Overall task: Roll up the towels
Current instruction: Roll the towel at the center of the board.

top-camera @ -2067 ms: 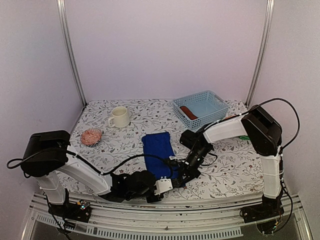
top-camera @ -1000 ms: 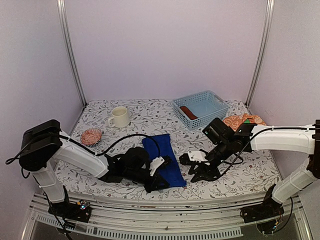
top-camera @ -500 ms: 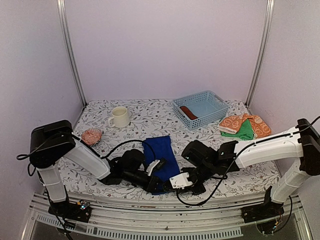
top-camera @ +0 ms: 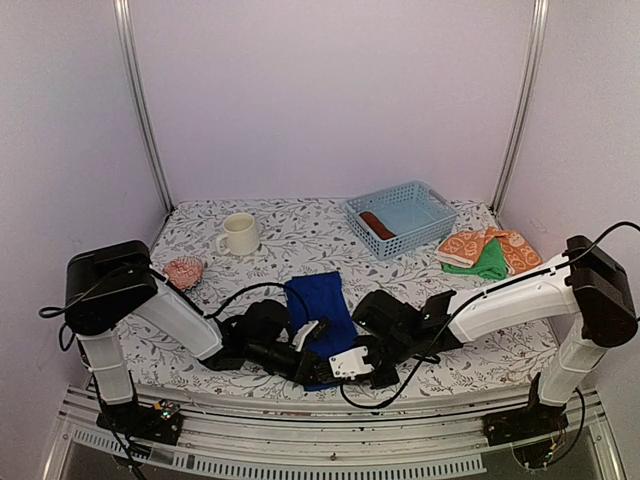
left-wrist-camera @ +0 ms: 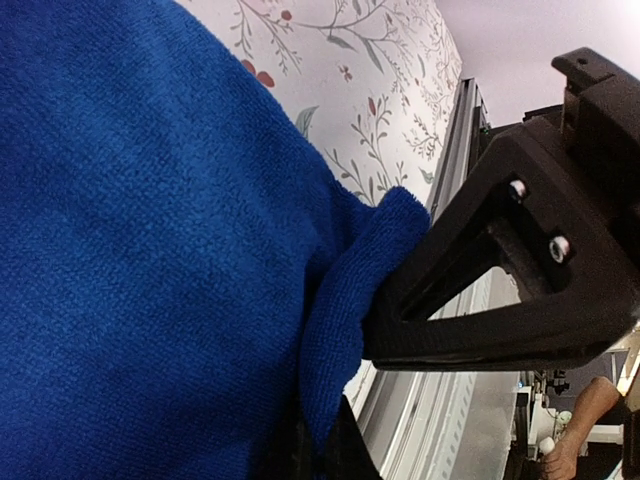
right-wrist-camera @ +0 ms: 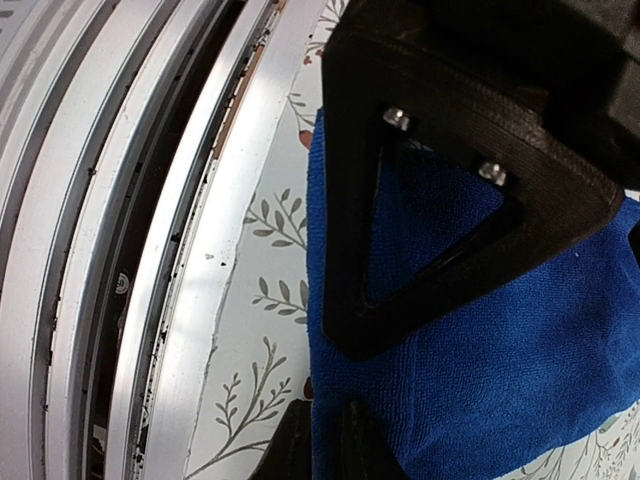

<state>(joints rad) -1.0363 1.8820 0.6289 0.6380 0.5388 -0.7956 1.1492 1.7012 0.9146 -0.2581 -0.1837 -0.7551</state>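
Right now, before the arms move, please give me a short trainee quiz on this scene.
1. What lies in the basket?
2. Which towel does the left gripper pinch? A the blue towel, B a green one, C an orange one.
3. True or false: the mug stands in the basket.
Key: 1 a rust-brown towel; 2 A; 3 false.

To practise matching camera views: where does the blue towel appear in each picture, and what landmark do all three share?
Top external: the blue towel lies at the centre, near the table's front edge.
Left wrist: the blue towel fills the left half.
Right wrist: the blue towel fills the lower right.
Shared landmark: the floral tabletop, which shows beside the towel in every view.
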